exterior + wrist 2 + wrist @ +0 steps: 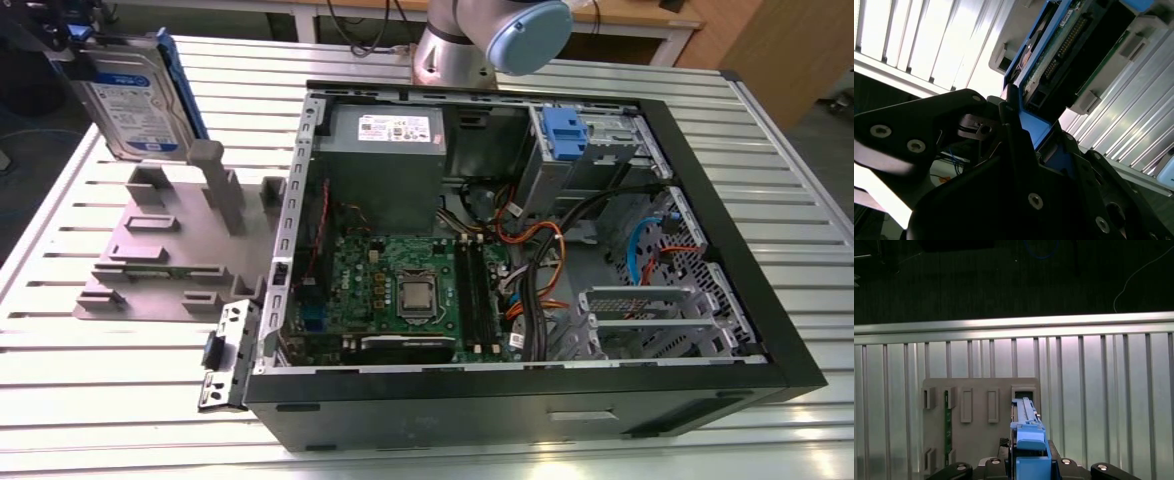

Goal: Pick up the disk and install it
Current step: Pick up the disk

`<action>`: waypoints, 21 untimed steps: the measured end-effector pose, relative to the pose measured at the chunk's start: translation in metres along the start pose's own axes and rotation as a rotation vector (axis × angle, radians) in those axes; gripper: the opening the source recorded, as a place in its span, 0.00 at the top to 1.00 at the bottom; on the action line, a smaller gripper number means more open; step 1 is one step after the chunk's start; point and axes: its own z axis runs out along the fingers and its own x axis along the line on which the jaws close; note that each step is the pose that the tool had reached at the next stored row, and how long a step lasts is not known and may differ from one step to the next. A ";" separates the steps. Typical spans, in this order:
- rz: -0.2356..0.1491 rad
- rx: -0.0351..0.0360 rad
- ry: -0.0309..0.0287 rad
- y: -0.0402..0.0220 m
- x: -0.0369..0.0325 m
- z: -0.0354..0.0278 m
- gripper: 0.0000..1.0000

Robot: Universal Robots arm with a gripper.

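The disk (131, 100), silver with a white-and-blue label and a blue carrier bracket along its edge, hangs upright at the exterior view's far left, just above the grey holder (174, 245). My gripper (83, 55) is shut on its upper end. In the first wrist view the blue bracket (1028, 437) sticks out between my fingers, with the holder (979, 412) beyond it. The second wrist view shows the disk's green circuit-board side (1066, 42) and one dark finger (1014, 145) pressed against the blue bracket.
An open computer case (747, 250) lies to the exterior view's right of the holder, with motherboard (400, 290), cables and a drive bay holding another blue bracket (562, 135). The arm's base (481, 40) stands behind the case. Everything rests on a slatted metal table (107, 400).
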 end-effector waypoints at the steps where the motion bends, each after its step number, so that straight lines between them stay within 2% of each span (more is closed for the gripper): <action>1: 0.000 0.0000 0.0000 0.0000 0.0000 -0.0003 0.64; 11: 0.000 0.0001 -0.0001 0.0000 0.0001 -0.0030 0.64; 13: 0.000 0.0000 0.0000 0.0000 0.0001 -0.0063 0.64; 21: 0.000 0.0000 0.0000 0.0000 0.0002 -0.0077 0.64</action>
